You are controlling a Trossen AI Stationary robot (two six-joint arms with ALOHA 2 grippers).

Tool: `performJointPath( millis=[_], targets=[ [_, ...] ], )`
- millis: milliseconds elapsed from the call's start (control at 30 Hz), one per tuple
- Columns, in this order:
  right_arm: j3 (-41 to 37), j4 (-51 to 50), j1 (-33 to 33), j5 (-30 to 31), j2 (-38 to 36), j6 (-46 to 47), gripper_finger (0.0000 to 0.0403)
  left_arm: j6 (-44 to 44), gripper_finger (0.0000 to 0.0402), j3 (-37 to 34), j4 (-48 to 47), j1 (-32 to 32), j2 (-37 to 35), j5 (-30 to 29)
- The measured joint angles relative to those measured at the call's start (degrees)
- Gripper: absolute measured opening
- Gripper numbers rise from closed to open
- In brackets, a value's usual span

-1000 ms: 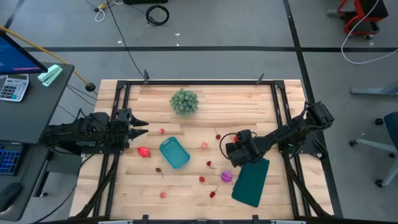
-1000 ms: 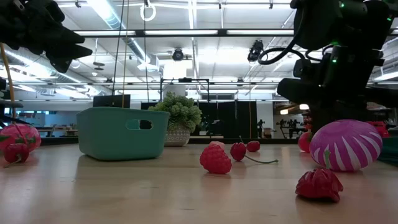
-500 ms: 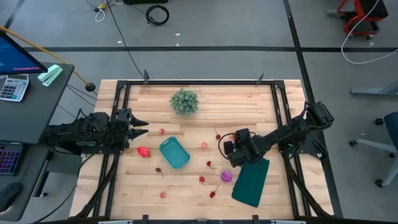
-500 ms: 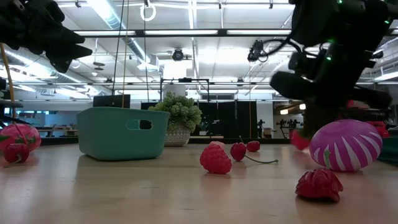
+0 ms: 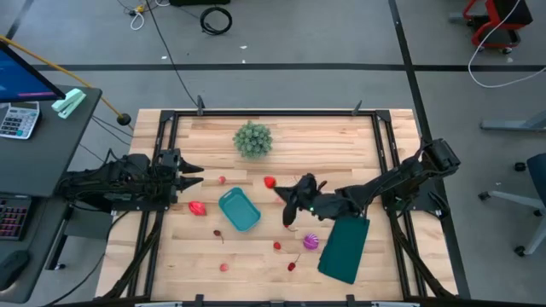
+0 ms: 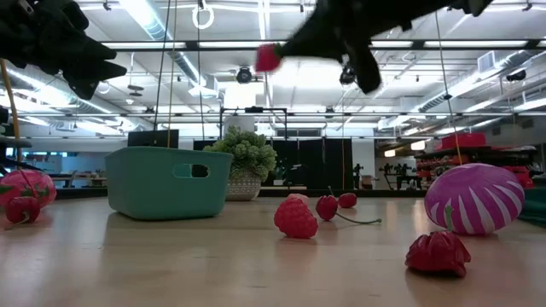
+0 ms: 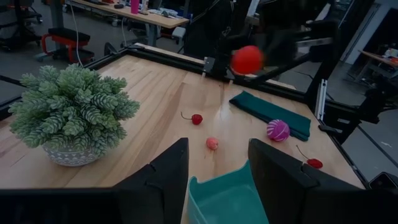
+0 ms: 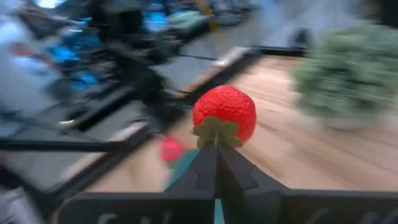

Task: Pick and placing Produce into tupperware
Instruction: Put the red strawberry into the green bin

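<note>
The right gripper (image 5: 275, 185) is raised above the middle of the table (image 5: 341, 136), its fingers pressed together on the green leaf cap of a red strawberry (image 8: 224, 114), which sits at the fingertips. In the high view the strawberry (image 5: 270, 182) shows just off the far right corner of the teal tupperware (image 5: 239, 210), above the boards rather than on them; in the low view it hangs well above the table top. The tupperware lies left of the table's centre, set at an angle. The left gripper (image 5: 193, 176) waits at the left edge of the table, its fingers spread, with the tupperware's rim (image 7: 227, 193) showing between them in its wrist view. The rest of the produce lies scattered on the boards: a larger red piece (image 5: 197, 208) just left of the tupperware, a purple round piece (image 5: 310, 241) near the dark green slab (image 5: 345, 249) toward the near right corner, and small red pieces (image 5: 277, 246) between the tupperware and the near edge. A spiky green plant (image 5: 252, 139) stands near the far edge.
</note>
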Motion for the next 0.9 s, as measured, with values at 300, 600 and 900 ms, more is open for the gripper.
performJointPath(
  millis=[300, 600, 900],
  targets=[
    [14.7, 0.0, -1.3, -13.4, 12.9, -6.7, 0.0004, -0.3, 0.0172, 0.1, 0.9, 0.0, 0.0, 0.0],
    [40.9, -41.6, -5.1, -21.7, 24.4, -0.1, 0.0003, -0.6, 0.0172, 0.1, 1.4, 0.0, 0.0, 0.0],
    [52.0, -52.0, -10.4, -35.1, 31.0, -0.2, 0.0008, -0.6, 0.0172, 0.0, 1.6, 0.0, 0.0, 0.0]
  ],
)
